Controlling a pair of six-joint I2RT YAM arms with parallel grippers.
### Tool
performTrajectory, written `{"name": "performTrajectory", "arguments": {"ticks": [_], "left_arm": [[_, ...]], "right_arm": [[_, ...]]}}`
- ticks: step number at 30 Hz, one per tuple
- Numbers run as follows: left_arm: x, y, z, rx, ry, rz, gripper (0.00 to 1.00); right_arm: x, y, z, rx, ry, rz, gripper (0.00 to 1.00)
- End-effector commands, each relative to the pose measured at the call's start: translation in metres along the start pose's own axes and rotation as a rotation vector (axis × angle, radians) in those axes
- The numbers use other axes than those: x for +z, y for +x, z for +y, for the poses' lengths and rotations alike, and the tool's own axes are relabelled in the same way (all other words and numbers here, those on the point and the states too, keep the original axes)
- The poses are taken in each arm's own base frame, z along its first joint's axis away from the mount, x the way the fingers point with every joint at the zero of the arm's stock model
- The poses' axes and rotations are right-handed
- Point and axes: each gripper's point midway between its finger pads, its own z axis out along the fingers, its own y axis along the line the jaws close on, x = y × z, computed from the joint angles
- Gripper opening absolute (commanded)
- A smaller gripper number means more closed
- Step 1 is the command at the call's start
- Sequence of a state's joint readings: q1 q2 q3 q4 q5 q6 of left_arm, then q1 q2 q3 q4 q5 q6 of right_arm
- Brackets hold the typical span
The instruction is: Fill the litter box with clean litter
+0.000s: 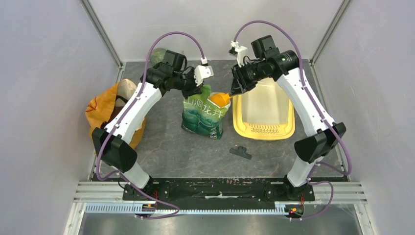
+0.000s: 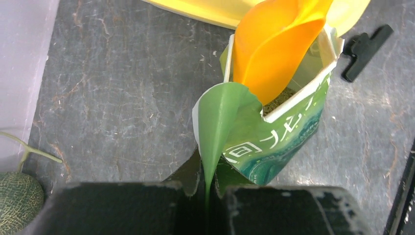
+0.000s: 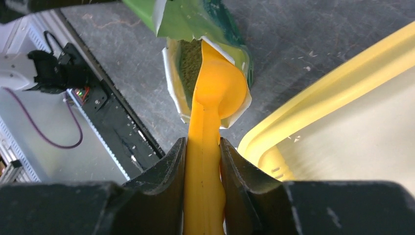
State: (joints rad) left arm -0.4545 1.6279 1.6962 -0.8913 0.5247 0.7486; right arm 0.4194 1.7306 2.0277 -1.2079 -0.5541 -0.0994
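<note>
The yellow litter box (image 1: 264, 110) lies right of centre, its pale basin bare and its grille toward the near end; its rim (image 3: 313, 93) shows in the right wrist view. A green printed pouch (image 1: 203, 115) stands just left of it. My left gripper (image 1: 192, 89) is shut on the pouch's top flap (image 2: 220, 122), holding the mouth open. My right gripper (image 1: 235, 89) is shut on the handle of an orange scoop (image 3: 208, 147), whose bowl (image 3: 220, 88) is dipped into the pouch mouth. Clean litter (image 3: 190, 61) shows as greenish olive granules inside the pouch.
An orange-yellow bag (image 1: 105, 110) sits at the left behind the left arm. A black clip (image 1: 241, 152) lies on the grey table in front of the litter box. A green netted melon (image 2: 17, 198) rests at the back left corner.
</note>
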Motion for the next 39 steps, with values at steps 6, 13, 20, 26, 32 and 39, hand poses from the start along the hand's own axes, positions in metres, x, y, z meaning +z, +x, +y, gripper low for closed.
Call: {"name": "performTrajectory", "arguments": {"ticks": [6, 13, 20, 26, 32, 39], "left_arm": [[-0.042, -0.111, 0.037, 0.079, -0.203, -0.378, 0.02], [-0.039, -0.121, 0.028, 0.196, -0.16, -0.412, 0.02], [-0.032, -0.118, 0.026, 0.341, -0.185, -0.382, 0.02], [-0.046, -0.126, 0.034, 0.419, -0.209, -0.36, 0.02], [-0.054, -0.134, 0.037, 0.472, -0.208, -0.357, 0.02], [-0.028, -0.12, 0.02, 0.515, -0.165, -0.334, 0.02]], "right_arm": [[-0.001, -0.066, -0.059, -0.055, 0.246, -0.142, 0.0], [-0.01, -0.064, -0.064, -0.059, 0.274, -0.114, 0.0], [-0.006, -0.034, -0.071, 0.047, 0.32, -0.051, 0.0], [-0.006, -0.046, -0.062, 0.129, 0.29, -0.086, 0.0], [0.004, -0.036, -0.057, 0.172, 0.286, -0.048, 0.0], [0.029, -0.026, -0.072, 0.21, 0.407, 0.002, 0.0]]}}
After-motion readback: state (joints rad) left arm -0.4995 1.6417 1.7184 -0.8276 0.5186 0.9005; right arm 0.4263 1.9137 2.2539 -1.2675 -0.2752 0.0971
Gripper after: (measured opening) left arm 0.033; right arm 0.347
